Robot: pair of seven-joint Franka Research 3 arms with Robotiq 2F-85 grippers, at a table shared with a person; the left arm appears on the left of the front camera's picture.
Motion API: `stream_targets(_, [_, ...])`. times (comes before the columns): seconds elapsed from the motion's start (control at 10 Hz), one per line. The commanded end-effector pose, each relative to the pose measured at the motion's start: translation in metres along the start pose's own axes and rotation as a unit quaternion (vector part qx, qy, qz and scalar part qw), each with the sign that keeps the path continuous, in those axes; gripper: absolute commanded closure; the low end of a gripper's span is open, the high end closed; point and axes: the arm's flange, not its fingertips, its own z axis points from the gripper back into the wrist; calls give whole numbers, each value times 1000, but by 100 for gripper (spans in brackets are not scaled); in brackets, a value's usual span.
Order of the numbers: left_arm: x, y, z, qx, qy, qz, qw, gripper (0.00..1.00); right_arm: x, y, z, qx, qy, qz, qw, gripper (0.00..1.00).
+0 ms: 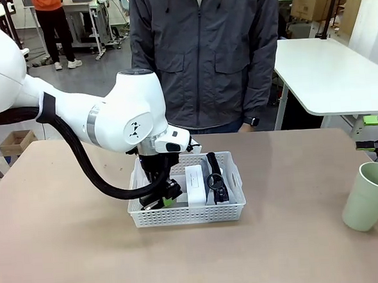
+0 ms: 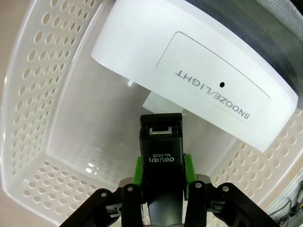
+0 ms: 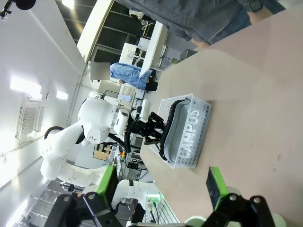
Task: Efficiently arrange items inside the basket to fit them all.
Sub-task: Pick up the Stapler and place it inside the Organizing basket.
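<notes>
The white basket [image 1: 187, 213] stands mid-table in front of the person. My left gripper [image 1: 166, 195] reaches down into its left part, shut on the black stapler [image 2: 161, 161], green pads [image 2: 138, 171] against the stapler's sides, near the basket floor [image 2: 90, 137]. Beside it lies the small white box [image 1: 195, 185] [image 2: 189, 71], printed SNOOZE/LIGHT. The grey pouch [image 3: 179, 130] with its black strap [image 1: 214, 177] fills the basket's right part. The pale green cup [image 1: 370, 196] stands upright on the table at the far right. My right gripper [image 1: 371, 145] [image 3: 161, 189] hovers open just above and behind the cup, holding nothing.
A person in a grey jacket [image 1: 206, 50] stands at the far side, close behind the basket. A white table [image 1: 329, 72] is behind on the right. Bare tabletop [image 1: 291, 238] lies between the basket and the cup.
</notes>
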Motion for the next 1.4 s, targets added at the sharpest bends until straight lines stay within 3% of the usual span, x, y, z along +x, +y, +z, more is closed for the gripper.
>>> stream_targets(0.0, [6,1,2,8,9,9,1000,49,1,4,-1,-4,-5,-5,1000,0])
stream_targets(0.1, [6,0,2,13,8,6,1000,7,1,4,-1,-4,-5,-5,1000,0])
stream_targets(0.2, [5,0,3,16,0,5,1000,0,1,4,-1,-4,-5,-5,1000,0])
stream_targets(0.6, [-2,2,20,12,-29,10,999,0,1,4,-1,-4,-5,-5,1000,0])
stream_targets(0.8, [-34,13,82,-15,-78,31,996,0,1,4,-1,-4,-5,-5,1000,0])
stream_targets(1.1, [-149,47,177,-73,-195,136,969,0,1,4,-1,-4,-5,-5,1000,0])
stream_targets(1.2, [-194,65,191,-115,-237,174,949,0,1,4,-1,-4,-5,-5,1000,0])
stream_targets(1.3, [-247,92,195,-185,-288,210,916,0,1,4,-1,-4,-5,-5,1000,0])
